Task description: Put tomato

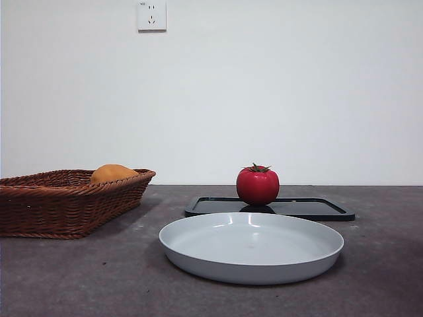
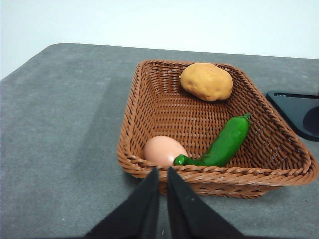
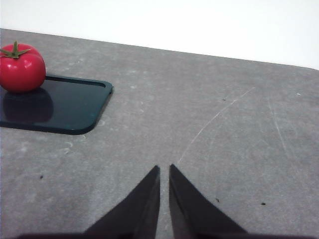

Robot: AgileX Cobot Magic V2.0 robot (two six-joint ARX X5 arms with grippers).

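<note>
The red tomato (image 1: 258, 185) with a green stem stands upright on a flat black tray (image 1: 304, 209) behind a grey plate (image 1: 251, 247). In the right wrist view the tomato (image 3: 21, 67) rests on the tray (image 3: 65, 107), well away from my right gripper (image 3: 164, 172), whose jaws are shut over bare table. My left gripper (image 2: 162, 174) is shut too, hovering just outside the near rim of a wicker basket (image 2: 149, 99). Neither arm shows in the front view.
The basket (image 1: 66, 201) at the left holds an orange-yellow rounded potato (image 2: 206, 81), a green pepper (image 2: 224, 143) and a pale egg (image 2: 164, 151). A wall with a socket (image 1: 151, 16) stands behind the table.
</note>
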